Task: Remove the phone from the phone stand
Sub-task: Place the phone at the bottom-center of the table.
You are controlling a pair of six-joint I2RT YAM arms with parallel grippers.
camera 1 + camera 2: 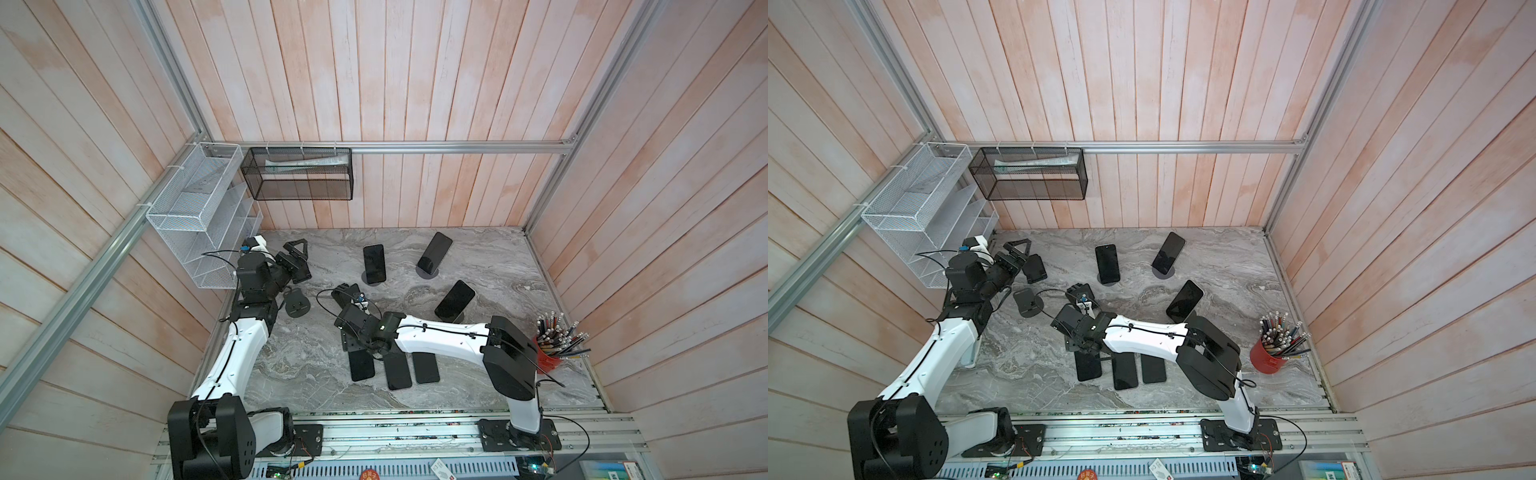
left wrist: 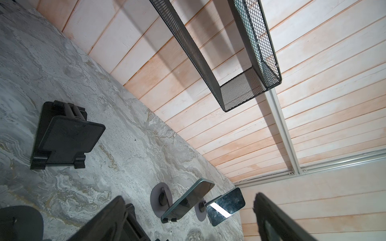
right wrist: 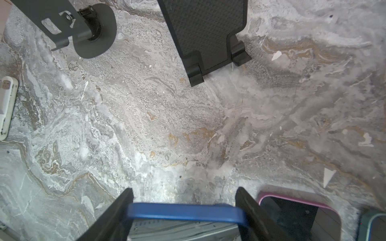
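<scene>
Right gripper point(image 3: 184, 190): fingers closed against both side edges of the blue-cased phone point(image 3: 186, 211), clamped on it. The phone sits low over the marble bench point(image 1: 490, 386) near its front edge, beside a pink-cased phone point(image 3: 296, 215) and a green-cased phone point(image 3: 373, 227) that lie flat; contact with the bench surface cannot be confirmed. In a top view the three form a row under the right forearm point(image 1: 440, 334). Directly ahead of the right gripper stands an empty folding stand point(image 3: 206, 31), and a round-based stand point(image 3: 94, 31), also empty, is off to its side; bare bench lies between them and the gripper. The right arm reaches across from its base toward the bench middle, wrist bent downward. Left gripper point(image 1: 297, 249): fingers wide apart, holding nothing, raised near the far left corner beside the white wire organiser point(image 1: 199, 216). A second empty folding stand point(image 2: 62, 135) sits just beneath it. Further back, three phones remain propped on stands point(image 1: 374, 264) point(image 1: 434, 251) point(image 1: 454, 300). A red pencil cup point(image 1: 548, 357) stands at the right edge, close to the right arm's elbow.
</scene>
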